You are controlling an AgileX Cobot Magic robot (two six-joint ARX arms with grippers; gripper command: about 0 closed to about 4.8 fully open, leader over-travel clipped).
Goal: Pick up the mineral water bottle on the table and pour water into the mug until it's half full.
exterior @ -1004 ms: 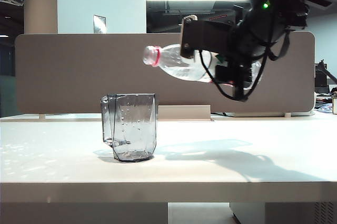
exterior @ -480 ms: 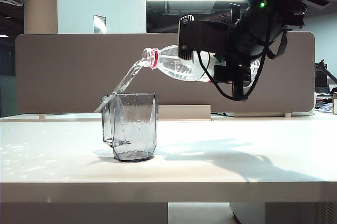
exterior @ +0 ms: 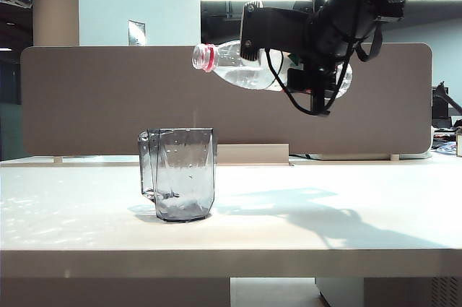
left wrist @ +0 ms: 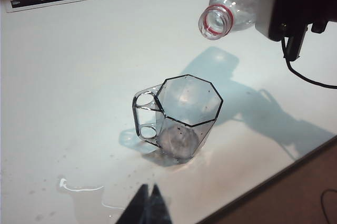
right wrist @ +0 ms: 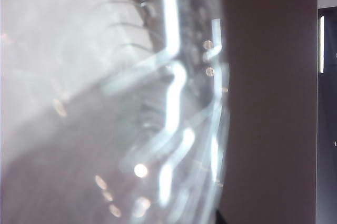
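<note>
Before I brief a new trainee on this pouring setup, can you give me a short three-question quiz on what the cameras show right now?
1. True or false: the clear plastic mineral water bottle with the red neck ring stands upright on the off-white table.
2. Which end effector grips the bottle: A) left B) right?
3. Fill in: the smoky-grey faceted transparent mug stands on the table, ____ the bottle's mouth.

Key: 1 false, it is held nearly level in the air, cap off. 2 B; the left one hangs shut near the mug. 3 below. A small puddle lies beside the mug.
</note>
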